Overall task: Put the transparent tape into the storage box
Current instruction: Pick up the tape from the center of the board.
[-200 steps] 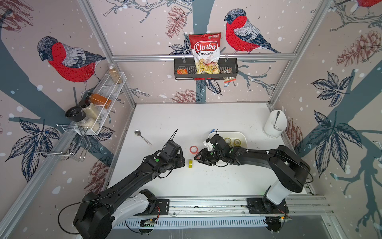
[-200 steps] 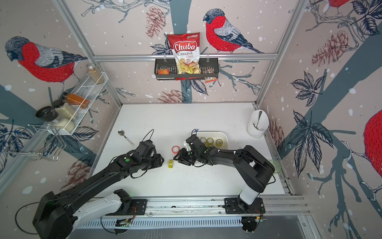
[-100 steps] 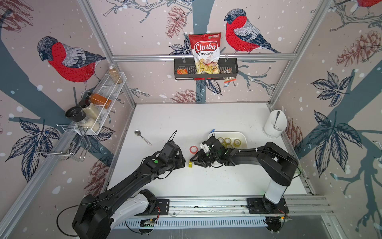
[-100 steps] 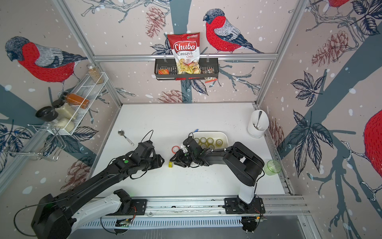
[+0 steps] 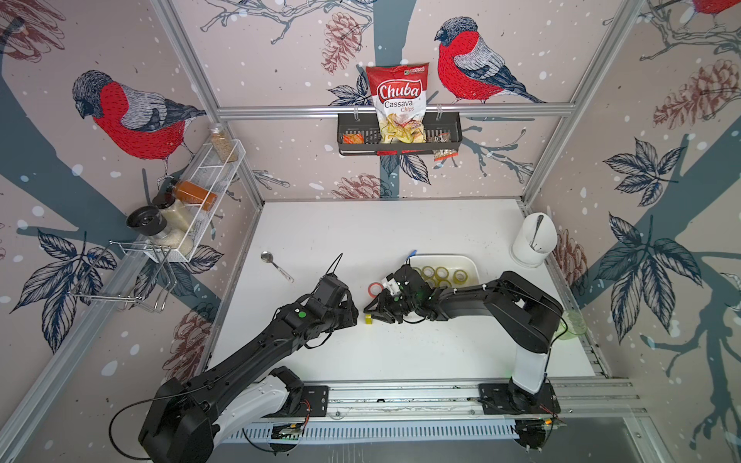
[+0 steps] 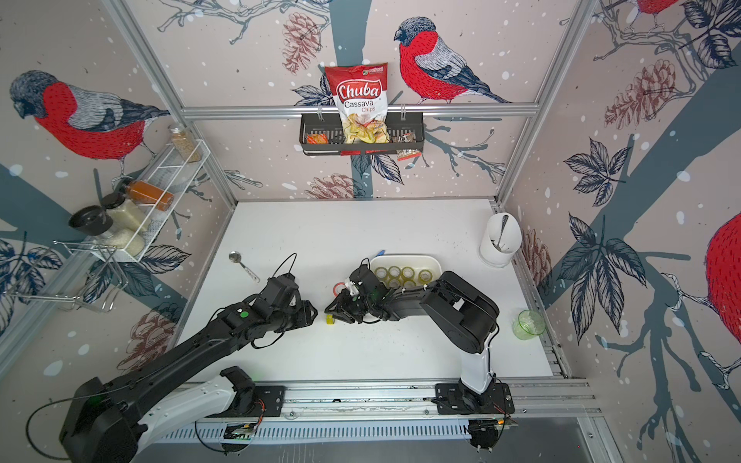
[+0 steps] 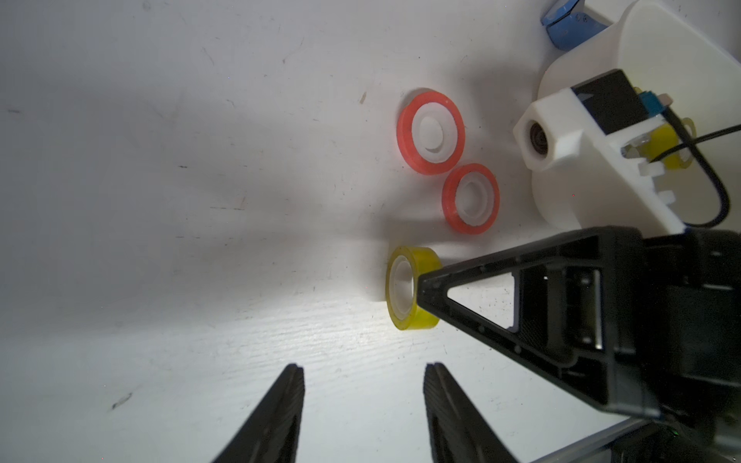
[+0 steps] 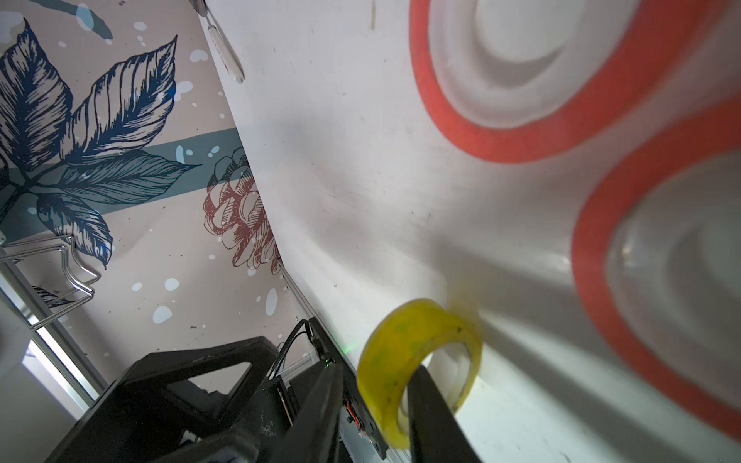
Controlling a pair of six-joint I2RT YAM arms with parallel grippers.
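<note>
Left gripper (image 7: 361,371) hovers low over white table (image 5: 401,352), jaws open and empty, just short of yellowish transparent tape roll (image 7: 417,256) standing on edge. Right gripper (image 5: 371,314) has one finger through the roll's core and the other outside its wall; can't tell if they pinch it. Beyond lie two flat red tape rolls (image 7: 405,136), then shallow white plastic storage box (image 5: 473,266) holding several yellowish rolls (image 5: 441,272); the target roll sits outside it.
</note>
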